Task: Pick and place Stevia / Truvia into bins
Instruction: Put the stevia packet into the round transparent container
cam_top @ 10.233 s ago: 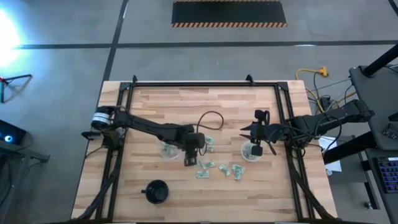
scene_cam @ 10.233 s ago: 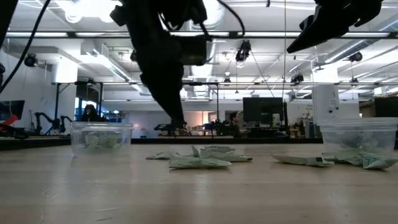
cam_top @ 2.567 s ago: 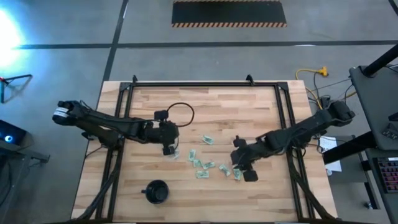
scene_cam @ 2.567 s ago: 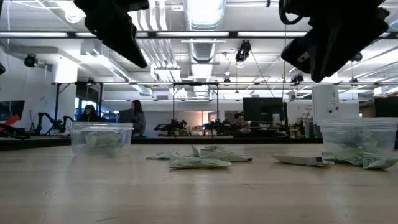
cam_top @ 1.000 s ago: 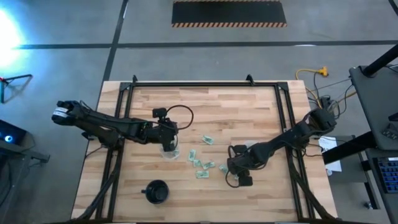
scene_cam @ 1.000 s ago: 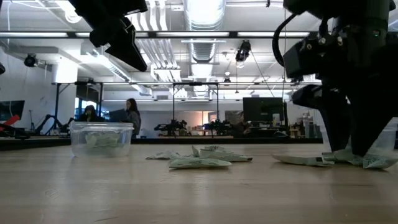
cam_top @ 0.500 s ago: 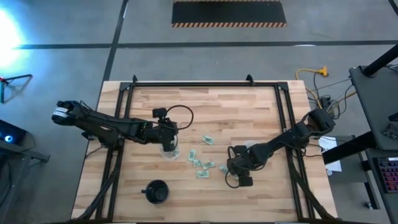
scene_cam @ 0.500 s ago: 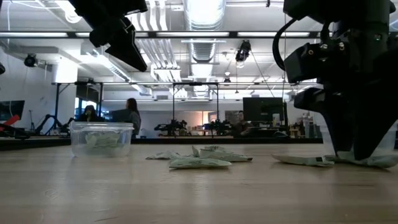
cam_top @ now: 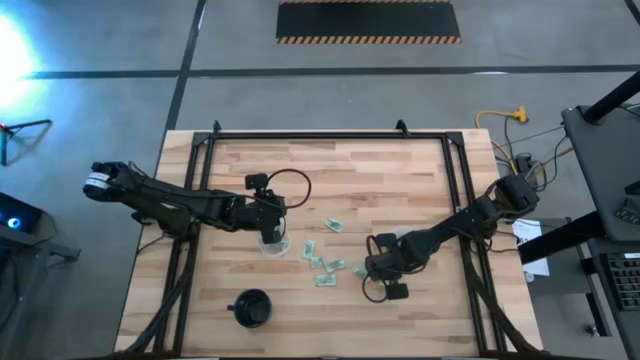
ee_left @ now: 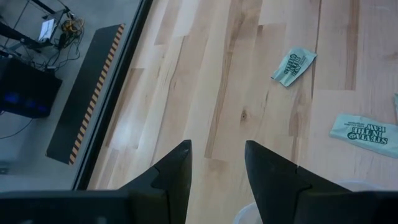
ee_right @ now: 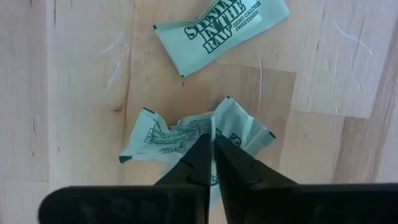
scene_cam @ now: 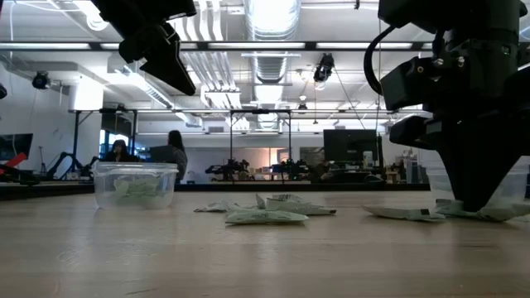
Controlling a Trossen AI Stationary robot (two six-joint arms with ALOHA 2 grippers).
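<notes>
Right fingers (ee_right: 214, 163) now pinched on crumpled packet (ee_right: 186, 138).

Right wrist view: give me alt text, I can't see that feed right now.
The right gripper is shut on a crumpled green packet lying on the wooden table, its fingertips pinching the paper's middle. A second, flatter green packet lies apart from it.

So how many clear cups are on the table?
2. The first cup sits below the left gripper; the second cup is mostly hidden behind the right gripper in the low view.
</notes>
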